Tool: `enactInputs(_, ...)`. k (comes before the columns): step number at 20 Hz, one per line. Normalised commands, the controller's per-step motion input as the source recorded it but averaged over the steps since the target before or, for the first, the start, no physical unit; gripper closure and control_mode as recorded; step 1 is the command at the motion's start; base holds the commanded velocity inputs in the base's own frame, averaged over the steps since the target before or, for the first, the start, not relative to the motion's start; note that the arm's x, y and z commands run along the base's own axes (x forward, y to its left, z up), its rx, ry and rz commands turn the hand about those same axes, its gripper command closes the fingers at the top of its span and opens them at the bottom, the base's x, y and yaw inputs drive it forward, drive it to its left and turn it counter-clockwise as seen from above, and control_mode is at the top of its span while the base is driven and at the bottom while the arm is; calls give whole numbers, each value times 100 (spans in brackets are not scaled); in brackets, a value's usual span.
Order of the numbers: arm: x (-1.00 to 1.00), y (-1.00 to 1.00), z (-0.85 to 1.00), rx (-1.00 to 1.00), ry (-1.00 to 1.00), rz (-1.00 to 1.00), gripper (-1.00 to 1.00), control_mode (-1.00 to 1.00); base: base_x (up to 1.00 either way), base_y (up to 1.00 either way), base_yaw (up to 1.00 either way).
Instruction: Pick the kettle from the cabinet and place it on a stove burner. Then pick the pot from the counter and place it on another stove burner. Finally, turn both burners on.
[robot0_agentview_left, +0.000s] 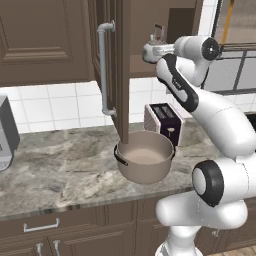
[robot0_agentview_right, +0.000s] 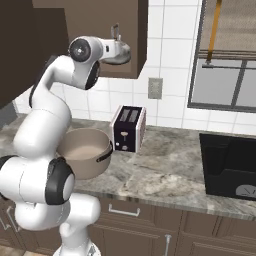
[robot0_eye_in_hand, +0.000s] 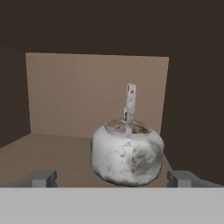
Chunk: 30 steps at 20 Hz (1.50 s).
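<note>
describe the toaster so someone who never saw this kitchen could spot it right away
Find the marble counter under the open wall cabinet. Against the tiled wall, just behind the big tan pot, stands the toaster: a boxy white thing with a dark front and two top slots.

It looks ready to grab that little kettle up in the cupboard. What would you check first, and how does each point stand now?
1. Cabinet door open: ok.
2. Gripper open wide: ok, a fingertip shows at either side of the kettle.
3. Kettle upright on the shelf: ok, handle pointing up.
4. Kettle between the fingers: not ok, it sits ahead of the tips, untouched.
5. Free burner on the stove: cannot tell, just a corner of it shows.
6. Pot on the counter, waiting its turn: ok.
</note>
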Motion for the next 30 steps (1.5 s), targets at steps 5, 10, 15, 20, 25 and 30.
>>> enactInputs(5, 38, -11, 5, 0, 4, 0, -100, -100, 0, 0, 0)
enactInputs(10, 19, -11, 1, 0, 0, 0, -100, -100, 0, 0, 0)
enactInputs(15, 10, 0, 0, 0, 0, 0, -100, -100, 0, 0, 0)
enactInputs(20, 24, 0, 0, 0, 0, -2, -100, -100, 0, 0, 0)
enactInputs(25, 34, 1, 0, 0, 0, -4, -100, -100, 0, 0, 0)
enactInputs(30, 26, 0, 0, 0, 0, -5, -100, -100, 0, 0, 0)
